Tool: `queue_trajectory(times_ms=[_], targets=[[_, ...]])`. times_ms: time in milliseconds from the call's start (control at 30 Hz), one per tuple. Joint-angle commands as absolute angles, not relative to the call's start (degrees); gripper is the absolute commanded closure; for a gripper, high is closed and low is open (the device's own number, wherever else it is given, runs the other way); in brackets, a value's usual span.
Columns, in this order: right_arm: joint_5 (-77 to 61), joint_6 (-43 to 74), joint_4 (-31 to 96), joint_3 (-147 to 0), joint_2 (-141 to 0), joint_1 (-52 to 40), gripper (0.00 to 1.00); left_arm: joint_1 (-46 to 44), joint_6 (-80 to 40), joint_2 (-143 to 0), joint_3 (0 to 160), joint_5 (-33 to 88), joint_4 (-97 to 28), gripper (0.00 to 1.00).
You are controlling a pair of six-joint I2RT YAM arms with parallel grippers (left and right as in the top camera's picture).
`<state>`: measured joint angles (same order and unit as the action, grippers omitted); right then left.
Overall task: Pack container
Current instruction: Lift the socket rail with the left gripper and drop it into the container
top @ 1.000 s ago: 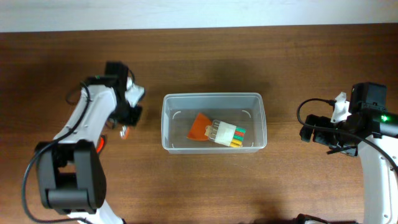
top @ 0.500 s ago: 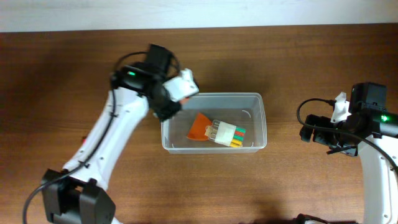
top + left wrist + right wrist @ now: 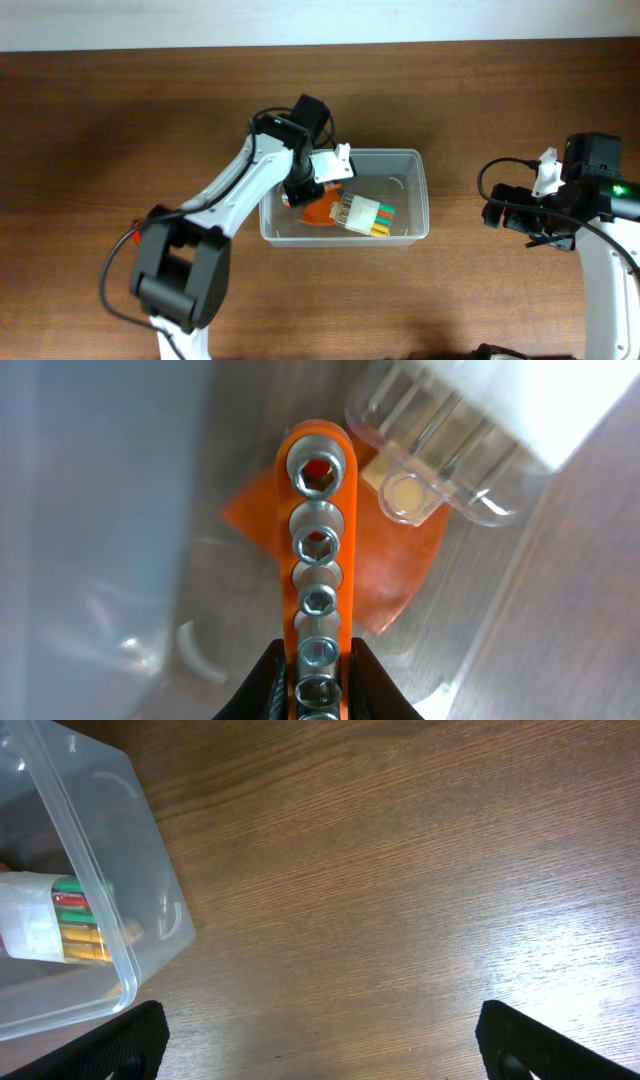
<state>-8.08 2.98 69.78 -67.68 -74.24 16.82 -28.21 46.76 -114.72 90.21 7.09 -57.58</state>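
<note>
The clear plastic container point(image 3: 380, 153) stands mid-table. In it lie a flat orange piece point(image 3: 322, 212) and a clear case of coloured bits point(image 3: 372, 215). My left gripper point(image 3: 305, 188) hangs inside the container's left end, shut on an orange rail of metal sockets point(image 3: 318, 550). In the left wrist view the fingers point(image 3: 318, 682) clamp the rail's near end, and the rail points over the orange piece point(image 3: 395, 575) and the clear case point(image 3: 450, 450). My right gripper point(image 3: 500, 213) is open and empty above the table right of the container point(image 3: 95, 860).
Bare wooden table lies all round the container. A white wall edge runs along the back. The right wrist view shows the container's corner and the coloured bits point(image 3: 70, 915) at its left, with bare wood between the fingers point(image 3: 320, 1050).
My left arm has swung from the table's left side to over the container's left end, carrying the socket rail. The right arm has not moved.
</note>
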Motion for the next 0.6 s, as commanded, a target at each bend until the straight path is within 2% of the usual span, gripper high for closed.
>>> queue_trajectory(times_ms=[0,33,67,100,133,167,200,300,433,567], targets=[[-8.0,2.8,69.7,-67.6,-74.0,16.4,0.01,-28.2,47.2,-117.8,90.5,7.7,-57.7,0.98],[-8.0,2.8,69.7,-67.6,-74.0,16.4,0.01,-28.2,47.2,-118.2,90.5,7.7,-57.7,0.97],[-8.0,2.8,69.7,-67.6,-74.0,16.4,0.01,-28.2,47.2,-118.2,90.5,7.7,-57.7,0.91],[-8.0,2.8,69.7,-67.6,-74.0,16.4,0.01,-28.2,47.2,-118.2,90.5,7.7,-57.6,0.67],[-8.0,2.8,69.7,-67.6,-74.0,16.4,0.01,-28.2,47.2,-118.2,90.5,7.7,-57.6,0.61],[-8.0,2.8,69.7,-67.6,-74.0,16.4,0.01,-28.2,47.2,-118.2,90.5,7.7,-57.6,0.61],[-8.0,2.8,69.7,-67.6,-74.0,16.4,0.01,-28.2,47.2,-118.2,90.5,7.7,-57.7,0.56],[-8.0,2.8,69.7,-67.6,-74.0,16.4,0.01,-28.2,47.2,-118.0,90.5,7.6,-57.7,0.36],[-8.0,2.8,69.7,-67.6,-74.0,16.4,0.01,-28.2,42.4,-117.1,92.5,3.7,-58.4,0.35],[-8.0,2.8,69.6,-67.6,-74.0,16.4,0.01,-27.9,37.2,-113.8,101.0,-0.1,-63.0,0.34]])
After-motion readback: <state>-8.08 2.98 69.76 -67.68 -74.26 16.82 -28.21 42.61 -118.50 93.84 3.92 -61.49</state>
